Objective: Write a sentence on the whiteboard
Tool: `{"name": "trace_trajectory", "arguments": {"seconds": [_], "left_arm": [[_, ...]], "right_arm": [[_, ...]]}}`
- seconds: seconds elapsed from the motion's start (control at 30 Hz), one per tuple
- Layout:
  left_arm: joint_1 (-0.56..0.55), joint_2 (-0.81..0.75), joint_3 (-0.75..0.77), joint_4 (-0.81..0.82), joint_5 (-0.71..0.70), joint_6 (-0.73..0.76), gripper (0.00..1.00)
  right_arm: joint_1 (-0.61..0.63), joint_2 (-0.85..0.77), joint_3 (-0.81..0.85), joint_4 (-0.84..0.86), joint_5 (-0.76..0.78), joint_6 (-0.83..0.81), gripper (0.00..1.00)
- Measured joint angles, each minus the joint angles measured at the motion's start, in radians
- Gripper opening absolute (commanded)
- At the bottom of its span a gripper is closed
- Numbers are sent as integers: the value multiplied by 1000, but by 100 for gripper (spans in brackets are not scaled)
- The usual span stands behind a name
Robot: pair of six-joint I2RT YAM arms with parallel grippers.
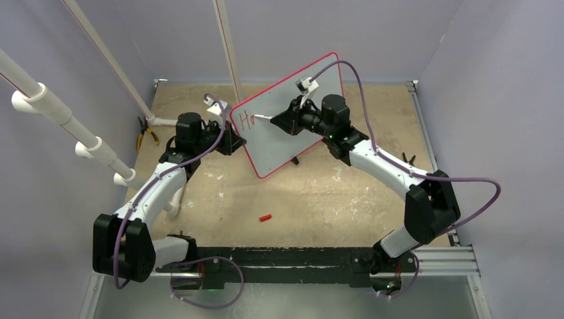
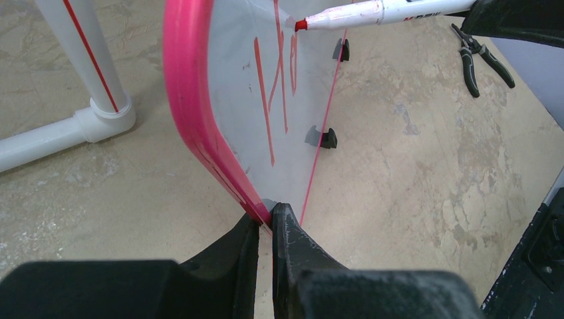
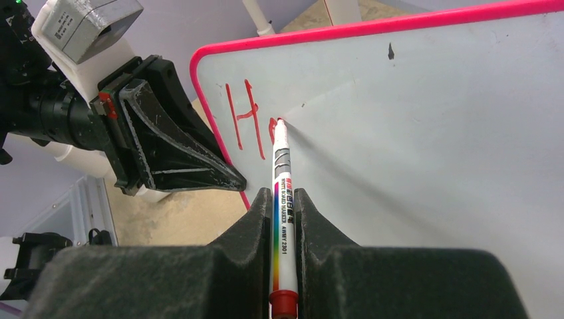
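The whiteboard [image 1: 299,143] stands tilted on edge at mid-table, red-rimmed with a pale face. My left gripper [image 1: 234,141] is shut on its left rim; in the left wrist view the jaws [image 2: 266,216] pinch the pink rim of the whiteboard [image 2: 239,133]. My right gripper [image 1: 284,121] is shut on a white marker [image 3: 281,156]. The marker's red tip touches the board just right of the sentence [image 3: 243,119], which shows a red "H" and the start of a second letter. The lettering [image 2: 269,86] and marker [image 2: 372,12] also show from the left wrist.
A red marker cap [image 1: 265,217] lies on the tan tabletop in front of the board. Pliers [image 1: 143,136] rest at the far left near white PVC pipes [image 1: 73,126]. Small black feet [image 2: 326,138] stick out behind the board. Purple walls close in the table.
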Motion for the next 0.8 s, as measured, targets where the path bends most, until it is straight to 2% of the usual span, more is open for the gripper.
{"name": "trace_trajectory", "arguments": {"seconds": [0.8], "left_arm": [[0,0,0,0,0,0,0]], "right_arm": [[0,-16,-69,18,8,-1,0]]}}
